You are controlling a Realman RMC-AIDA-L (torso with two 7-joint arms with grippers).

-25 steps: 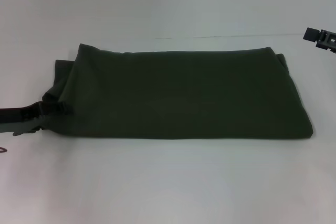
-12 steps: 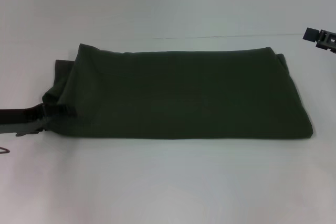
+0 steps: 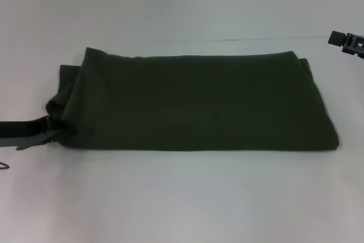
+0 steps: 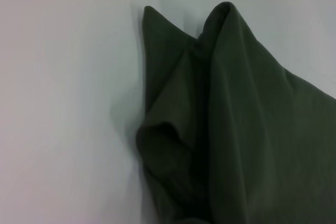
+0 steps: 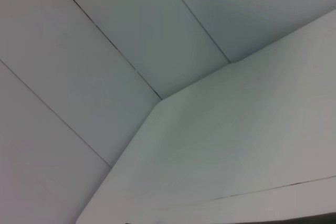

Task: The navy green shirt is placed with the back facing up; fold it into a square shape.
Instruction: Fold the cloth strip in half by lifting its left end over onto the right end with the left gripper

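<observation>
The navy green shirt (image 3: pixel 193 103) lies folded into a wide band across the middle of the white table, plain side up, with no lettering showing. My left gripper (image 3: pixel 56 128) comes in low from the left and is closing on the shirt's near-left corner, where the layers bunch. The left wrist view shows that bunched edge (image 4: pixel 173 145) with two folded points standing up, but none of my fingers. My right gripper (image 3: pixel 346 40) hangs parked at the far right edge, well clear of the shirt.
The white table (image 3: pixel 182 197) extends in front of the shirt and behind it to a seam line (image 3: pixel 239 40). The right wrist view shows only the table corner (image 5: pixel 157 103) and wall panels.
My left gripper has shifted slightly toward the table's front along the shirt's left edge. The corner fabric has hardly changed. The right arm has not moved.
</observation>
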